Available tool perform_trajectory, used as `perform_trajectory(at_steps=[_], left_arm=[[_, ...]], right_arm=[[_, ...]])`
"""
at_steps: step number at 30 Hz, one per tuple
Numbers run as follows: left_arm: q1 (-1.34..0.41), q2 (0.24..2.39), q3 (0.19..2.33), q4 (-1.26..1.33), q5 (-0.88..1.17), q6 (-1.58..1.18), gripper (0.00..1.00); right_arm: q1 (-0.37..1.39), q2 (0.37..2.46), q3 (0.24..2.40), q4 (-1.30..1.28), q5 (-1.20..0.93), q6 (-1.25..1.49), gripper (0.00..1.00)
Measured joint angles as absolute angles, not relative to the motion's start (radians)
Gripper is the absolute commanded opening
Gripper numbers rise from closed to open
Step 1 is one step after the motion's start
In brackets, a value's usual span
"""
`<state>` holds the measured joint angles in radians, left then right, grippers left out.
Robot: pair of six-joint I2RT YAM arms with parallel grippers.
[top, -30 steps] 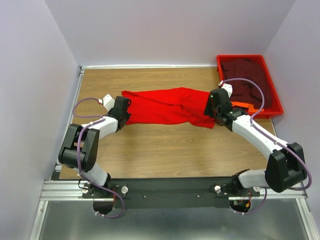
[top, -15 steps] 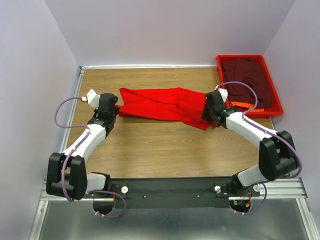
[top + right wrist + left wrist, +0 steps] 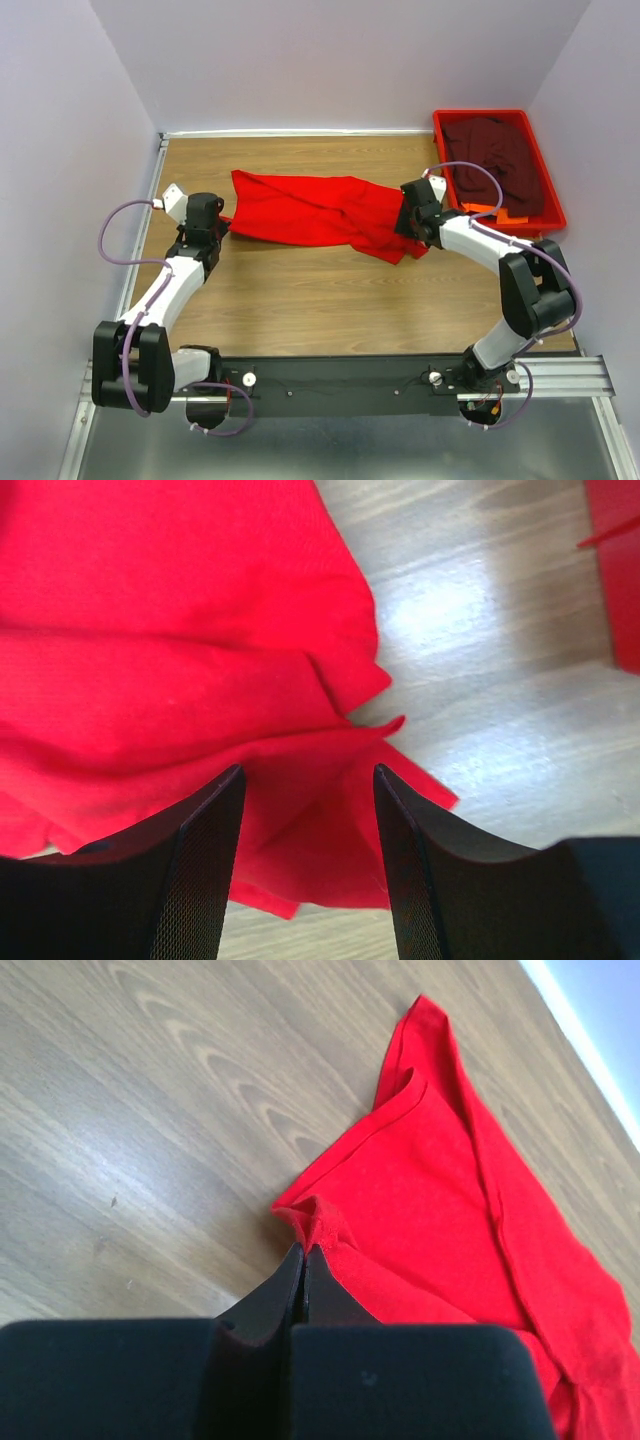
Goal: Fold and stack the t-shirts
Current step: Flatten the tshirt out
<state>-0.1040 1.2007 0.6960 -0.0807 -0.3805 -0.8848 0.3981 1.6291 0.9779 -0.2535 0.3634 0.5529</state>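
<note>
While L claw (image 3: 303, 1252) pinches the left edge of the red t-shirt (image 3: 310, 208), spread across the worktop (image 3: 300, 290), R claw (image 3: 308, 790) hangs over its right end w/ jaws apart.

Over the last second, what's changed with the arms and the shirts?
The left gripper, jaws shut on a corner of the red t-shirt, moved left and dragged the shirt with it. The right gripper followed left at the shirt's other end; its jaws stand open over the cloth. The maroon t-shirt stayed in the red tray.
</note>
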Motion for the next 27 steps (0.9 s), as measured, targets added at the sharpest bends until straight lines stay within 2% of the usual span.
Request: perform_trajectory(at_steps=[5,9,10,11,12,14,20,27], left_arm=[[-0.104,1.201,0.678,-0.080,-0.361,-0.879,0.00],[-0.104,1.201,0.675,-0.078,-0.348,-0.878,0.00],[-0.104,1.201,0.675,-0.077,-0.345,-0.878,0.00],[-0.104,1.201,0.675,-0.077,-0.343,-0.878,0.00],[-0.104,1.201,0.675,-0.077,-0.340,-0.878,0.00],[-0.104,1.203,0.675,-0.076,-0.337,-0.878,0.00],[-0.100,1.203,0.675,-0.076,-0.326,-0.870,0.00],[-0.099,1.212,0.678,-0.079,-0.313,-0.849,0.00]], right_arm=[[0.398,1.636,0.978,-0.212,0.339,0.578,0.60],[0.398,1.653,0.978,-0.179,0.319,0.596,0.49],[0.398,1.659,0.978,-0.169,0.316,0.601,0.37],[0.398,1.668,0.978,-0.161,0.315,0.603,0.31],[0.398,1.676,0.978,-0.154,0.313,0.609,0.13],[0.398,1.691,0.979,-0.149,0.311,0.618,0.00],[0.398,1.709,1.085,-0.166,0.334,0.593,0.00],[0.369,1.868,1.516,-0.155,0.418,0.481,0.00]])
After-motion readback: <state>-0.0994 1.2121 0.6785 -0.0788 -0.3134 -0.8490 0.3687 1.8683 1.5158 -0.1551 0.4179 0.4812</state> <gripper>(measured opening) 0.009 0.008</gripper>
